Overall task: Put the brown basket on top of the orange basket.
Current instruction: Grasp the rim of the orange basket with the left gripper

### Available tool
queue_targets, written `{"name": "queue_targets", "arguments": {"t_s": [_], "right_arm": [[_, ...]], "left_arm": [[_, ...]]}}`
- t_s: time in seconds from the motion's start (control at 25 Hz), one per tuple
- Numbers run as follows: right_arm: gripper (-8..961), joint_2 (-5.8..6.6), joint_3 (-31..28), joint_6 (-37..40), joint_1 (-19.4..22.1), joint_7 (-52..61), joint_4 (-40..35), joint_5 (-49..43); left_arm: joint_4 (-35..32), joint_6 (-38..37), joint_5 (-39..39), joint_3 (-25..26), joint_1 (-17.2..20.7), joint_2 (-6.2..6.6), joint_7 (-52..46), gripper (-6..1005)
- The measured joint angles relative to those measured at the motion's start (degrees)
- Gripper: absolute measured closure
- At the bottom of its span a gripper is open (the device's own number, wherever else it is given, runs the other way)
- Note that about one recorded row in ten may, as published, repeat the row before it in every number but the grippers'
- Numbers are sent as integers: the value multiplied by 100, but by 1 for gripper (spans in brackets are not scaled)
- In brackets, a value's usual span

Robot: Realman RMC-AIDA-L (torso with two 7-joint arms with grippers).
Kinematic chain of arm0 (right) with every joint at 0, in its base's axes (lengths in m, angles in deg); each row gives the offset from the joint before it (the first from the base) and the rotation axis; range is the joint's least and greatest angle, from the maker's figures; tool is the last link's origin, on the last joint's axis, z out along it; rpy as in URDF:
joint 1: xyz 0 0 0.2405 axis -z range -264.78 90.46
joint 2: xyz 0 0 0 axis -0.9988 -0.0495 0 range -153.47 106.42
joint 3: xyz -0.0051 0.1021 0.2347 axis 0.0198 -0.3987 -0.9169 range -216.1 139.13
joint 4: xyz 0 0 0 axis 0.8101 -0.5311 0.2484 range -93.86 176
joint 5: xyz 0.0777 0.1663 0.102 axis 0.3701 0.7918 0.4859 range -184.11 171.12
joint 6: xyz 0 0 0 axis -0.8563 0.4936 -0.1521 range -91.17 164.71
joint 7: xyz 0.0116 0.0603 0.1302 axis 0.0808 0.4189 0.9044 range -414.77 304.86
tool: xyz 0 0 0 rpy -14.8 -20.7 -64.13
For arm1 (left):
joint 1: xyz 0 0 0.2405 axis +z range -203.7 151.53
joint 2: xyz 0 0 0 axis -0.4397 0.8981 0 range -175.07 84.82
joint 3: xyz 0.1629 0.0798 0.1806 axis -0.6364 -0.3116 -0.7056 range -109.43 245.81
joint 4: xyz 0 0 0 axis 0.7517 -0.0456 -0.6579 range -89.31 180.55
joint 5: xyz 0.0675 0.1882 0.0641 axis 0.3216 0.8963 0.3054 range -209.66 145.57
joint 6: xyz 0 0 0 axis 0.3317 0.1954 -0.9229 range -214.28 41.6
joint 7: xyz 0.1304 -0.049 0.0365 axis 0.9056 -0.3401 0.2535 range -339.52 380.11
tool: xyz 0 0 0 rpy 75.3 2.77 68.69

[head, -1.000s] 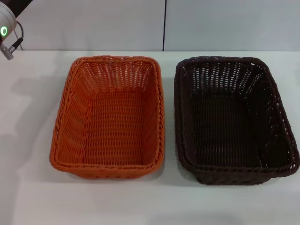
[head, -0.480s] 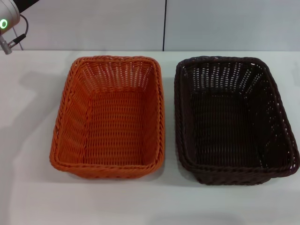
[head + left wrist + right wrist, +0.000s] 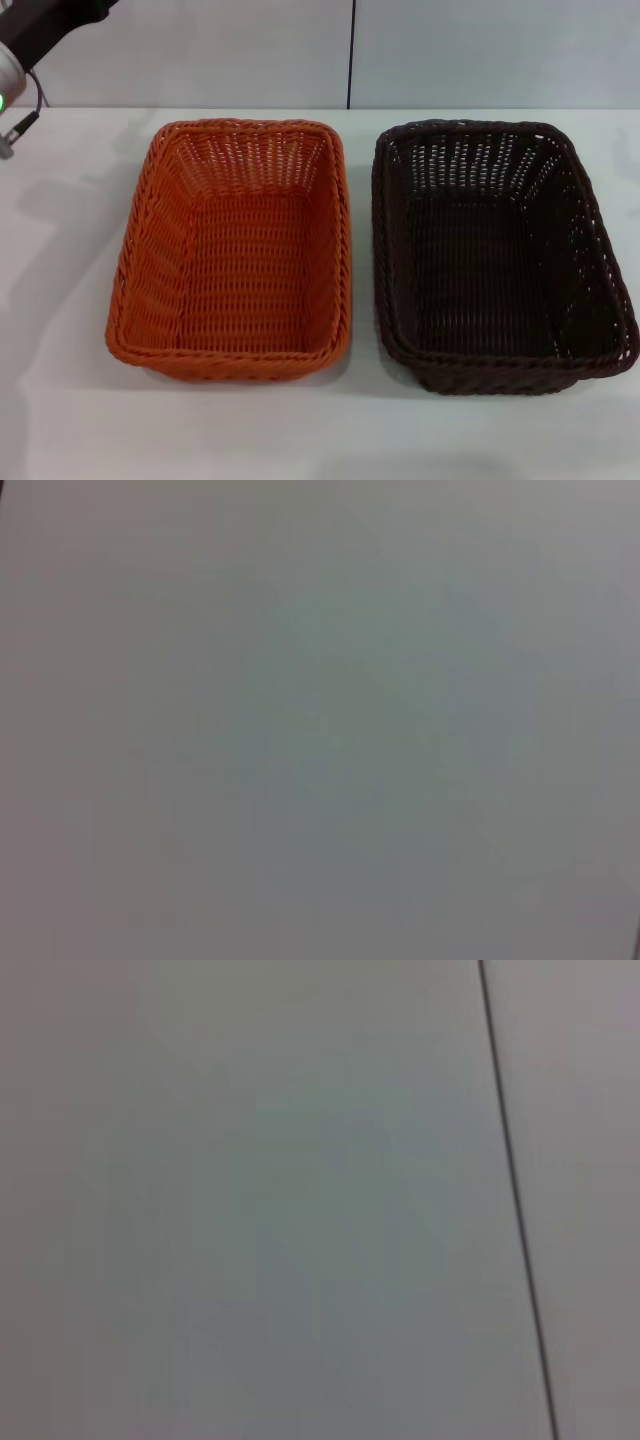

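**Brown basket sits on the right, no gripper near it**

Head view: the orange basket (image 3: 233,250) and the brown basket (image 3: 497,255) stand side by side on the white table (image 3: 70,300), rims close but apart, both upright and empty. Each has its long axis running away from the robot, so they lie parallel. The brown one is on the robot's right, the orange on its left, which means the lift has to travel leftward across the narrow gap between them. Only a piece of the left arm (image 3: 30,40) shows, high in the far left corner, well apart from both baskets and on the wrong side for the brown one. Its gripper is out of sight, so whether it is open or closed cannot be told. The right arm does not show at all (though by position it would be the nearer one to the brown basket).

Left wrist view: a blank pale surface, no basket, no fingers.

Right wrist view: pale surface crossed by a thin dark seam (image 3: 515,1200); again no basket and no fingers.
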State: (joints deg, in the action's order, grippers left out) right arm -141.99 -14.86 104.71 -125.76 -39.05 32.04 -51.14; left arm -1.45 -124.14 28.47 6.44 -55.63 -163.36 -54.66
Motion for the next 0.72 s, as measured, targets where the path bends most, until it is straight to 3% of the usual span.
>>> {"name": "queue_targets", "arguments": {"t_s": [0.08,0.12,0.24,0.28,0.4,0.44,0.64,0.72], "right_arm": [[378,0,47,-4,-27,0,-14,0],[378,0,68,-5,-44,0,-20,0],[378,-4,98,-7,-89,0,-22,0],[378,-9,99,-9,-106,1,-17,0],[378,-10,100,-10,-126,10,-5,0],[378,-11,106,-10,-132,30,1,0],[378,-21,108,-6,-137,44,6,0],[378,-25,108,-1,-149,45,13,0]], "left_arm": [[216,-253,-280,71,15,-1,341,185],[772,-881,-1068,247,24,8,1144,186],[1097,-1304,-1483,375,47,8,1582,186],[1706,-2235,-2188,522,131,10,2452,186],[1907,-2514,-2386,536,170,6,2726,186],[2371,-3108,-2818,564,206,-13,3419,186],[2488,-3209,-2903,564,207,-15,3546,185],[2908,-3484,-3180,561,191,-20,3894,185]]}}
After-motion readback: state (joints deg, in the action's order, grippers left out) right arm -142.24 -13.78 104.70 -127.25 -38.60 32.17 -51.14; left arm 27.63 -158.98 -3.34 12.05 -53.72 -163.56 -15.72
